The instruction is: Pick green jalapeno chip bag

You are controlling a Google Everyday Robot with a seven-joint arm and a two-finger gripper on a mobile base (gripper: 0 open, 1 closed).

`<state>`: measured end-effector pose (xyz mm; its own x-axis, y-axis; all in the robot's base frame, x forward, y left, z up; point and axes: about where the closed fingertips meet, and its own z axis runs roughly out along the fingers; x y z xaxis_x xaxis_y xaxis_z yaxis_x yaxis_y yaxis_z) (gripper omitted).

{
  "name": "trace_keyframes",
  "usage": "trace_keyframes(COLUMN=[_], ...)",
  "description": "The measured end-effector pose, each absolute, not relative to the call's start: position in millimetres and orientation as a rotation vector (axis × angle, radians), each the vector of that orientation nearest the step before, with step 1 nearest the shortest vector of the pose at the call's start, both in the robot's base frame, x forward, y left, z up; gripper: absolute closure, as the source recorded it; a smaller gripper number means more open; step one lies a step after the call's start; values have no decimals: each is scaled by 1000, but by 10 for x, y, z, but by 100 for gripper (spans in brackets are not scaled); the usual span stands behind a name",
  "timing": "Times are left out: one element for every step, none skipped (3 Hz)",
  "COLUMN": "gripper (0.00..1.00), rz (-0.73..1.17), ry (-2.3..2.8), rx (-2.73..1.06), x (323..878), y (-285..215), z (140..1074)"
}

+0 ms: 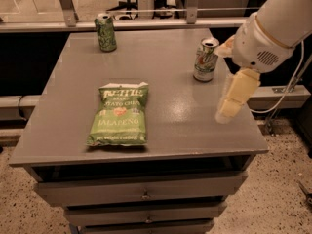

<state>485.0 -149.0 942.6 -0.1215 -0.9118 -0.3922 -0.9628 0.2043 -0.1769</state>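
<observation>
Grey table [161, 57] on a speckled floor [285, 189], drawers [141, 191] stacked under the front edge.

Nearest item: green jalapeno chip bag [119, 114]. It lies flat, front-left part of the table, bottom seam close to the front edge, top seam pointing to the back edge. White JALAPENO lettering reads upright from the front, small reddish picture above it. Nothing touches it.

Claw [235, 95]: pale, hangs pointing down over the right edge of the table, about midway between the front-right and back-right corners. Well apart from the bag, off to its right. Holds nothing. Spread wide open. The white arm [278, 28] runs up from it to the top-right, with a white cable [287, 89] looping behind.

Further back: white-and-green soda can [205, 60], upright, near the right edge toward the back, just left of the arm's wrist.

Farthest: dark green can [106, 32], upright at the back-left corner.

Behind the table: a pale ledge [146, 24] along the back edge, with metal posts and chair legs beyond.
</observation>
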Motion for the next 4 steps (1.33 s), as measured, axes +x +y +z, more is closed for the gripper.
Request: trace_keyframes(gripper=[0, 0, 0, 0], rz=[351, 572, 668, 763], ry=[1983, 1885, 1837, 1793], rx=[-1731, -1719, -1714, -1705], x=[5030, 5026, 4995, 4972], y=[-961, -311, -18, 304], z=[9311, 9268, 9266, 9050])
